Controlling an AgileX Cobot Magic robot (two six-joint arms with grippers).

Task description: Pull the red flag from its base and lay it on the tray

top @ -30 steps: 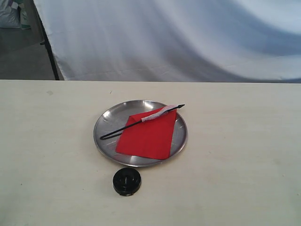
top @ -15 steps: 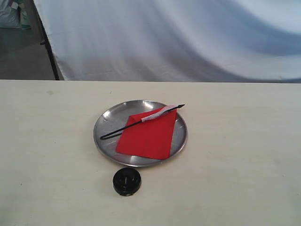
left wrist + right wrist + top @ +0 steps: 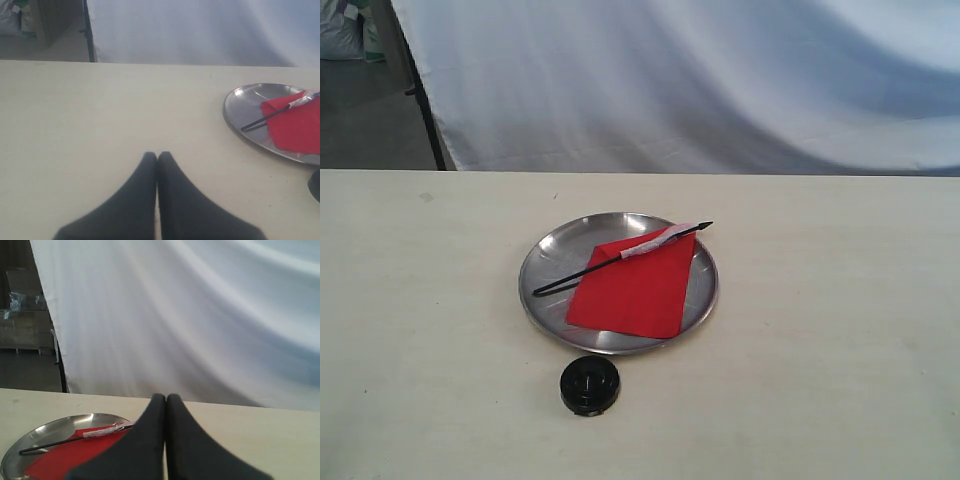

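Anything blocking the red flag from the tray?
Nothing visible. The red flag already lies in the tray, free of the base, which sits apart on the table just outside the tray's rim.

Plain red flag (image 3: 635, 285) w/ white strip (image 3: 658, 241) along black stick (image 3: 570, 279); tray (image 3: 545, 265) shiny silver, base (image 3: 590, 385) black, table (image 3: 820, 350) pale cream, backdrop cloth (image 3: 720, 80) white, fingers (image 3: 135, 210) blk.
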